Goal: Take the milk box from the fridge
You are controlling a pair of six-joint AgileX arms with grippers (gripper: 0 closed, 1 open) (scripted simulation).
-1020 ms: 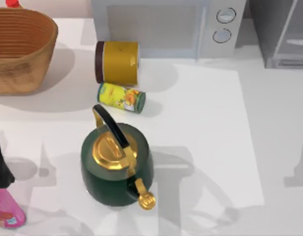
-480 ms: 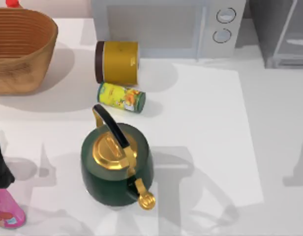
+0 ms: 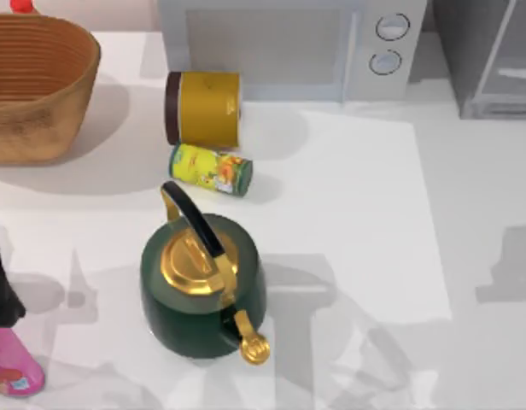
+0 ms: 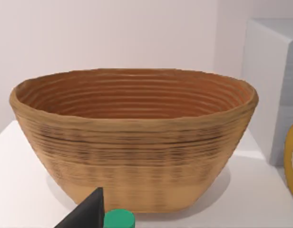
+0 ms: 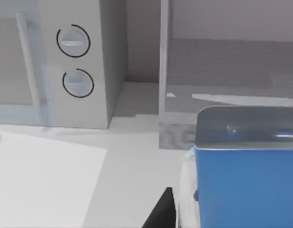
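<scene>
The milk box [image 5: 246, 180] sits very close in the right wrist view, its blue face and a white side showing. My right gripper [image 5: 227, 218] is shut on it, with one dark finger [image 5: 161, 211] against the white side. The box is outside the fridge [image 5: 222, 71], a grey cabinet with a pale frame that stands beyond it, beside the microwave [image 5: 65, 61]. From above, the fridge [image 3: 489, 60] is at the table's back right corner. My left gripper [image 4: 84, 216] is a dark tip low in the left wrist view, facing the basket [image 4: 132, 142].
On the table are a woven basket [image 3: 37, 85] at back left and a white microwave [image 3: 289, 43] at back centre. A yellow jar [image 3: 203, 107] lies on its side, with a yellow-green can [image 3: 210, 169] next to it. A green kettle [image 3: 203, 286] stands mid-table and a pink object [image 3: 11, 371] at front left.
The arm's shadow on the right side of the table has grown and shifted towards the back and left. Nothing on the table has moved.
</scene>
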